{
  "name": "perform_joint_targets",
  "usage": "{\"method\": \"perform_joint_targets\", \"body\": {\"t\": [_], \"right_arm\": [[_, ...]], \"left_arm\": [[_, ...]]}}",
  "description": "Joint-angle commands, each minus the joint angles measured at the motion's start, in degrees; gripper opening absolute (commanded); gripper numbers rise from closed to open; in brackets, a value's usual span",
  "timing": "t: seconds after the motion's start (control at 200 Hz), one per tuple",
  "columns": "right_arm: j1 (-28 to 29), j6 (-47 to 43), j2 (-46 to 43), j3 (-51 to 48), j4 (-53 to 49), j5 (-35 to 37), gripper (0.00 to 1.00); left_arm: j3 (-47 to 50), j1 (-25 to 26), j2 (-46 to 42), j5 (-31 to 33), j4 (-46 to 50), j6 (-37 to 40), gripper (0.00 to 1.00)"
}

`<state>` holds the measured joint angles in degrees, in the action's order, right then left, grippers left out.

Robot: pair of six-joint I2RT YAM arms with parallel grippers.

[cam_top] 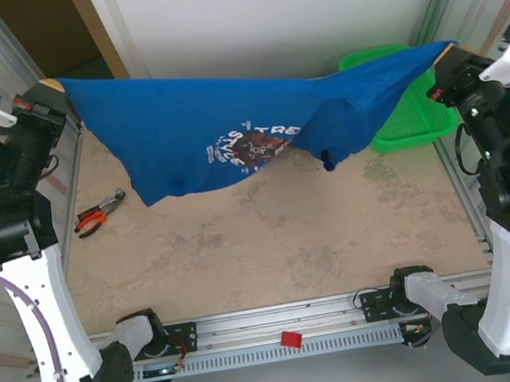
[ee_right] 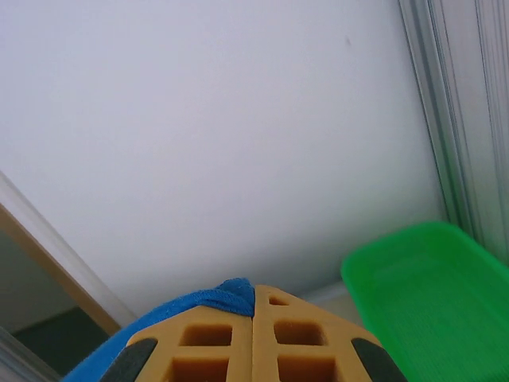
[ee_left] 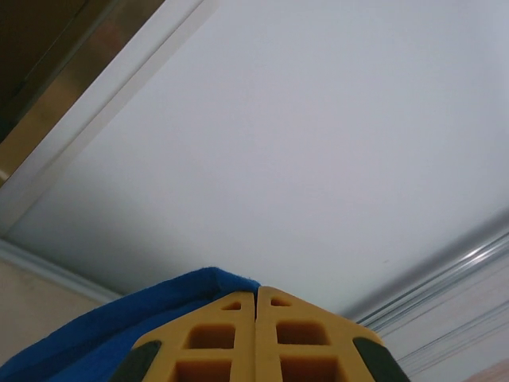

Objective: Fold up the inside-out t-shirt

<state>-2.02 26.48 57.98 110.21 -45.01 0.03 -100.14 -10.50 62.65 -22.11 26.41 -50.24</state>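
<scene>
Top view: blue t-shirt strung up in the air across the far side of the desk, one corner pinched by the left tool at far left, the other by the right tool at far right. The cloth sags in the middle, with white lettering and a dark graphic on the face toward the camera. The lower edge hangs over the desk; can't tell if it touches. The shirt's right part hangs in front of the green basket, which sits at the far right corner. Orange-handled pliers lie on the desk near the left arm, below the shirt's left edge and apart from it. A small red piece sits on the near rail between the arm bases. Left wrist view gives the grip detail: the yellow fingers are pressed together with no gap, blue cloth bunches out at their left side, and the white wall is behind. Right wrist view is alike: the yellow fingers are together, a fold of blue cloth is clamped at the tip and spills left, and the green basket is at lower right. Both tools are clamped on the t-shirt.
</scene>
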Motion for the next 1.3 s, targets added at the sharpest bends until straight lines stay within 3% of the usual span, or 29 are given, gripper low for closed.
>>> {"method": "perform_joint_targets", "body": {"t": [0.0,0.155,0.341,0.491,0.641,0.711,0.857,0.992,1.087,1.177,1.298], "right_arm": [[-0.7,1.1,1.7,2.7,4.4,-0.8,0.0],[-0.8,2.4,9.5,3.5,8.0,-4.1,0.0],[-0.9,3.5,23.2,5.0,13.5,-6.1,0.0],[-0.5,4.6,37.4,18.4,12.9,-8.2,0.0],[0.2,5.4,51.1,45.8,5.1,-7.9,0.0],[-0.4,7.4,50.7,46.4,7.3,-7.7,0.0],[-1.5,7.0,46.6,42.7,7.5,-8.6,0.0],[-1.4,5.4,37.5,29.0,10.8,-9.0,0.0],[-1.3,5.2,28.0,13.0,15.1,-9.1,0.0],[-0.7,6.0,17.3,-8.0,20.3,-8.5,0.0],[1.9,7.5,3.9,-30.5,20.1,-7.1,0.0]], "left_arm": [[-3.5,-0.5,1.3,0.8,-2.2,-1.6,0.0],[-4.5,-0.6,11.1,-0.8,-2.5,0.7,0.0],[-9.8,0.2,30.3,-5.2,-4.8,2.8,0.0],[-28.3,1.0,47.8,-12.1,-4.5,-1.5,0.0],[-54.7,2.0,61.3,-13.2,-0.4,-5.1,0.0],[-59.3,1.6,62.7,-13.0,-1.8,-8.4,0.0],[-47.8,1.3,53.9,-13.5,-8.6,-8.5,0.0],[-32.3,1.8,43.8,-14.4,-10.2,-3.1,0.0],[-18.3,2.3,37.1,-15.3,-11.4,0.0,0.0],[-1.5,2.7,30.9,-15.3,-14.7,1.5,0.0],[22.3,2.8,23.2,-14.9,-20.3,2.1,0.0]]}}
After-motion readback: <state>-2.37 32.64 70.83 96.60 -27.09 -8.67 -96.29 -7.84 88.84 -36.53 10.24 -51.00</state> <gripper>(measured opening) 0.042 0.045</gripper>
